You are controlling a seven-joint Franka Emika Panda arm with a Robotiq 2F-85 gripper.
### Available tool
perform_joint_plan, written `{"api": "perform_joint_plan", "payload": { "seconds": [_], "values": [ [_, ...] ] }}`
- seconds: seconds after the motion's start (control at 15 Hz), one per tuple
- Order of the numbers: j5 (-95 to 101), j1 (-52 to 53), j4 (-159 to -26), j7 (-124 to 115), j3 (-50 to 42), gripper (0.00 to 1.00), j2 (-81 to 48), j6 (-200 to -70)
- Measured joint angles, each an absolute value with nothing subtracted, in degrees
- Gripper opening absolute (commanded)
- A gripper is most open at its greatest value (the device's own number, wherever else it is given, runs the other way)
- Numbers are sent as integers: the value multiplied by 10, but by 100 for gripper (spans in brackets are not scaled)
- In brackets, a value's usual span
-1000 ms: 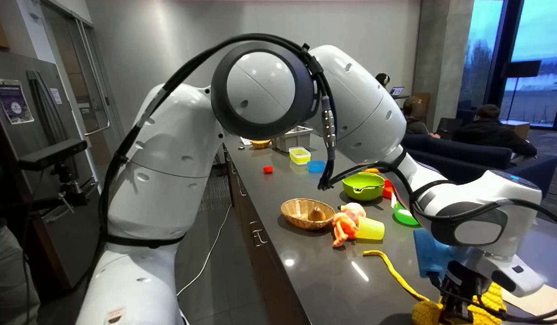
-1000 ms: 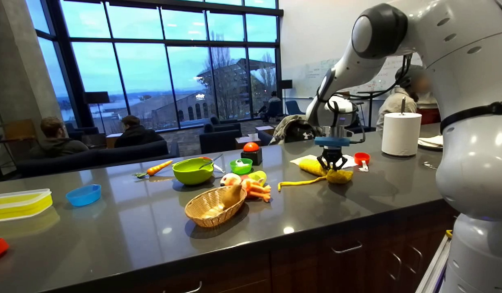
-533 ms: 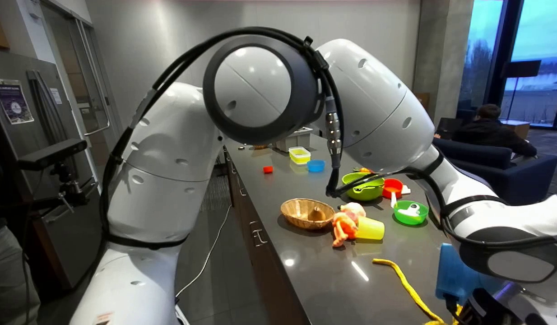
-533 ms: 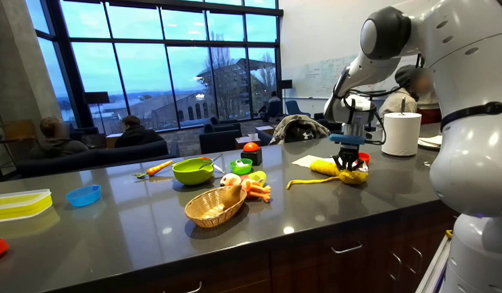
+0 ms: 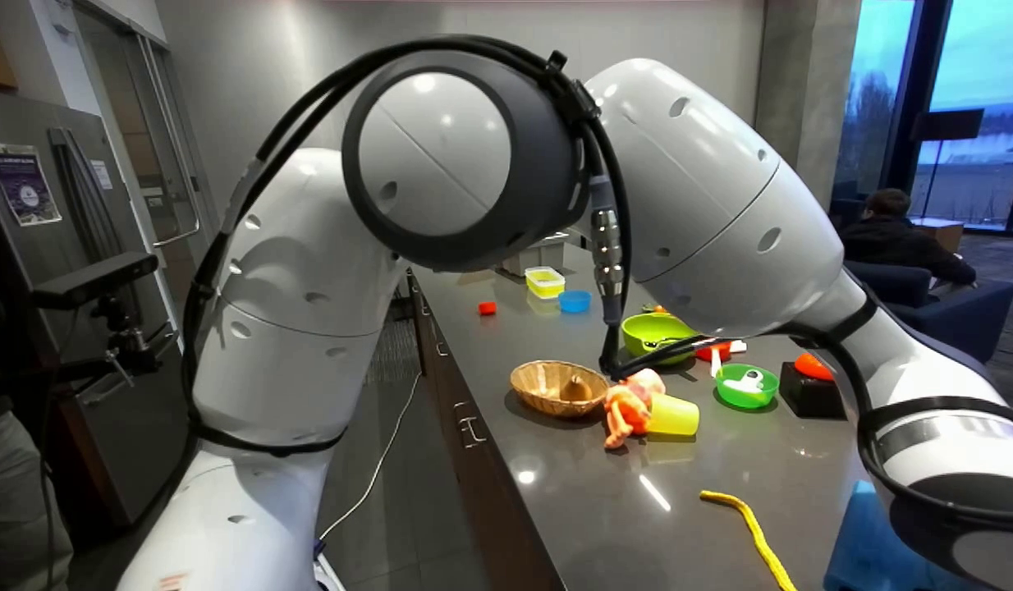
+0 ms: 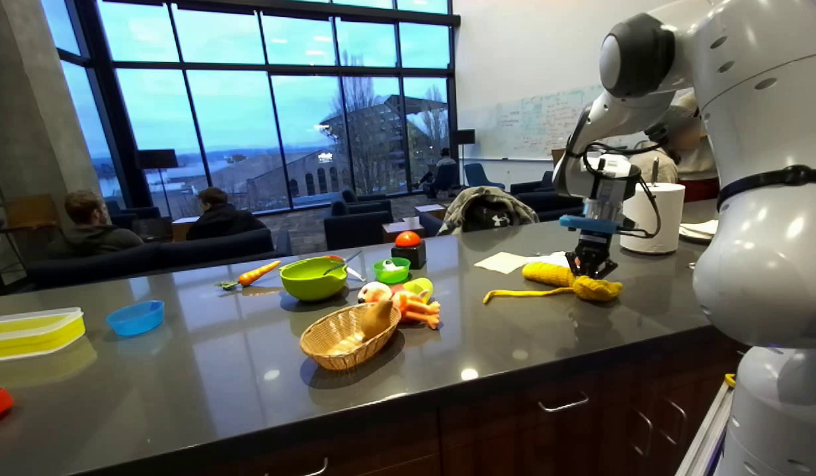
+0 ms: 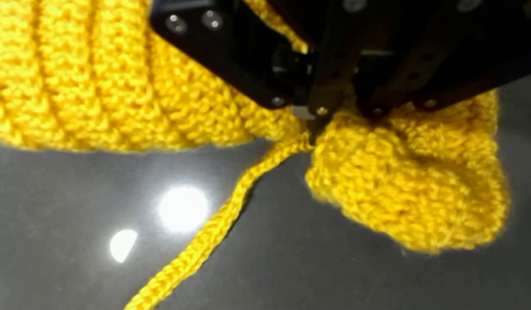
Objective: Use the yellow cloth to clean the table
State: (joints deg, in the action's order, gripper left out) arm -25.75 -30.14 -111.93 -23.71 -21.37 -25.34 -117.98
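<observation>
The yellow knitted cloth lies bunched on the grey table. My gripper points down onto it. In the wrist view the gripper is closed on a pinched fold of the cloth, which bulges on both sides of the fingers; the fingertips are partly hidden in it. A thin yellow cord trails from the cloth along the table. In an exterior view only the cord shows; the gripper and the rest of the cloth are out of frame at the lower right.
A paper sheet lies behind the cloth. A paper towel roll stands to its right. To its left are a wicker basket, an orange doll, a green bowl, a small green bowl and a red-button box.
The gripper has slid the cloth along the table, rightward toward the paper towel roll and away from the basket and doll. The cord trails along. The gripper stays closed on the cloth.
</observation>
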Motion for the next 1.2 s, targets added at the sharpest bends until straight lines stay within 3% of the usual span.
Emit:
{"api": "perform_joint_plan", "payload": {
  "seconds": [0.47, 1.2],
  "values": [
    [-226, -279, -1128, -168, -206, 0, -245, -1187],
    [-131, -112, -1249, -124, -107, 0, -159, -1305]
  ]
}}
